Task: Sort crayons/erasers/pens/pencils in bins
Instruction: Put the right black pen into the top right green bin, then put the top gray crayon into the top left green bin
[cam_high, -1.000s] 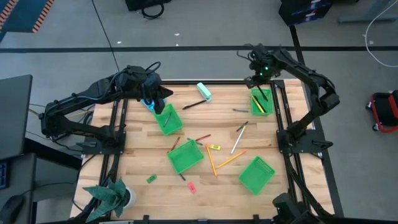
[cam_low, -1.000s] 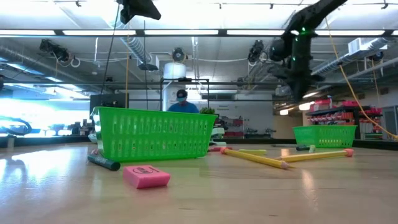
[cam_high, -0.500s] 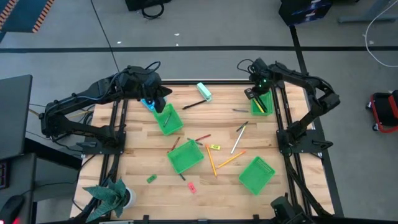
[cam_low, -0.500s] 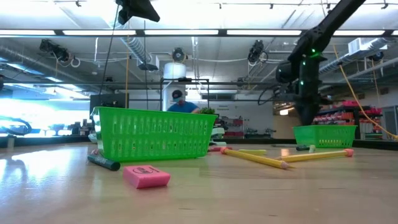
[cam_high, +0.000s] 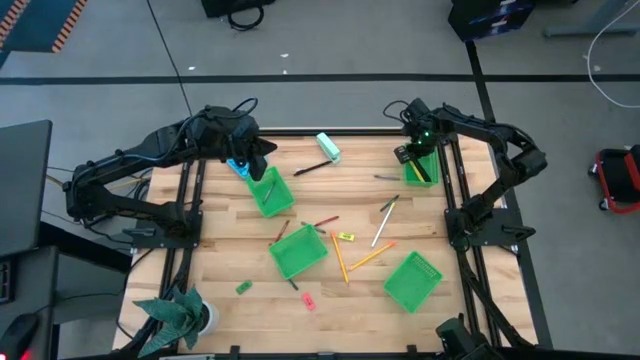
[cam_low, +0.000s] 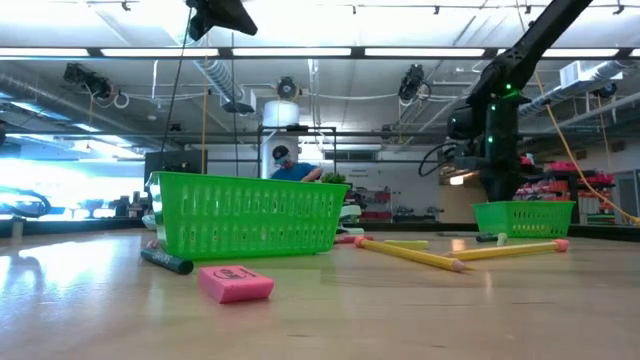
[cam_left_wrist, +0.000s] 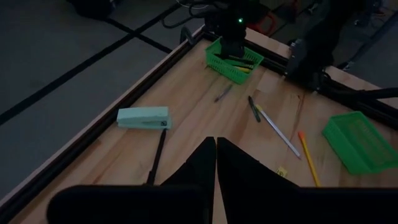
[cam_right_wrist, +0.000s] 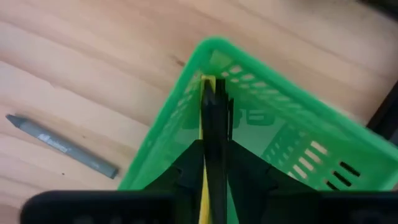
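The right end effector (cam_right_wrist: 214, 134) is hanging over the far right bin (cam_high: 421, 165), its fingers pinching a dark pen (cam_right_wrist: 213, 118) that is pointing down into the bin beside a yellow pen (cam_right_wrist: 203, 87) lying inside. A grey crayon (cam_right_wrist: 61, 147) is lying on the worktop (cam_high: 220, 250) just outside that bin. The left end effector (cam_left_wrist: 215, 144) is sitting at the far left, fingers pressed together and holding nothing, above a second bin (cam_high: 270, 191). A third bin (cam_high: 297, 251) is sitting mid-worktop, a fourth (cam_high: 413, 280) near the right front. Pencils (cam_high: 371, 256) are lying between those two. A pink eraser (cam_low: 235, 282) is resting near the front edge, a teal stapler (cam_left_wrist: 143, 117) at the far edge.
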